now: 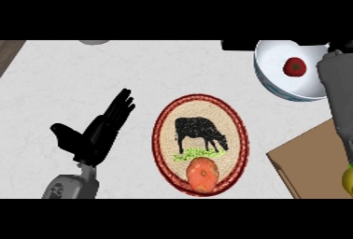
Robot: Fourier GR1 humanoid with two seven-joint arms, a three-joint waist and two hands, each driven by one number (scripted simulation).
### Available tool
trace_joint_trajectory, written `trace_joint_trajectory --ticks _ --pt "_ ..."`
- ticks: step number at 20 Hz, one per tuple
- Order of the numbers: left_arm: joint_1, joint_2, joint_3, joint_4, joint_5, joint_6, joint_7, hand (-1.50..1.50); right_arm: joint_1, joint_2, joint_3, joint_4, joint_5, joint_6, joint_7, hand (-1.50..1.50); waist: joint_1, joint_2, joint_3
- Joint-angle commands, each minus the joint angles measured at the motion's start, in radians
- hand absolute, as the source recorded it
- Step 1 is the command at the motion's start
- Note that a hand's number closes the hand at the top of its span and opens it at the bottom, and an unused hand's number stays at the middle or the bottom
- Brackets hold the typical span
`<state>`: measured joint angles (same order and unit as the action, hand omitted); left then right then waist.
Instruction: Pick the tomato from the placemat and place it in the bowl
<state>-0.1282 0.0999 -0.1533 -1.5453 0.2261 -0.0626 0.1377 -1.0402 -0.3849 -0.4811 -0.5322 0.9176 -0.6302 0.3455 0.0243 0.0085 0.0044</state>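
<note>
Head view: in the upper left corner of the frame a dark wooden strip (8,51) borders the pale marbled counter (55,84). In the lower left, the grey left forearm (69,186) comes up from the bottom edge. It carries the black left hand (96,130), which rests spread, fingers straight and slanting up to the right, thumb out to the left, holding nothing. It is beside the mat but apart from it.

At the top edge, left of centre, part of a grey round object (93,42) shows.

In the middle lies the oval woven placemat (167,140), tan with a dark red border and a picture of a black cow on green grass. On its lower end sits an orange-red round fruit (202,173), just reaching the border.

Right of centre at the top edge there is a dark object (238,45), partly cut off. Next to it, in the upper right, stands the white round bowl (274,60). The small red tomato (295,66) with a green stem end lies inside it, well apart from the placemat.

The grey right forearm (338,93) runs up the right edge and overlaps the bowl's right side, just beside the tomato. Only a dark sliver of the right hand (342,46) shows at the top, so I cannot tell its state.

In the lower right a brown flat board (310,158) lies on the counter, and a yellow object (348,179) is cut off by the right edge.
</note>
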Motion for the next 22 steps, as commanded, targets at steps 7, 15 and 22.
trace_joint_trajectory --ticks 7,15,22 --pt "0.065 0.017 0.028 -0.053 0.008 0.02 0.024 0.0 0.183 0.286 0.034 -0.488 -0.229 -0.088 -0.285 -1.5 -0.069 -0.038 -0.005" --pt "0.072 0.017 0.031 -0.018 0.002 0.013 0.012 0.0 0.5 0.382 0.311 -0.941 -0.246 -0.084 -0.229 -1.5 -0.096 -0.049 -0.006" --pt "0.057 0.024 0.052 -0.03 0.003 0.023 0.011 0.0 0.87 0.384 0.673 -1.184 -0.19 -0.223 -0.147 1.5 -0.09 -0.044 -0.006"
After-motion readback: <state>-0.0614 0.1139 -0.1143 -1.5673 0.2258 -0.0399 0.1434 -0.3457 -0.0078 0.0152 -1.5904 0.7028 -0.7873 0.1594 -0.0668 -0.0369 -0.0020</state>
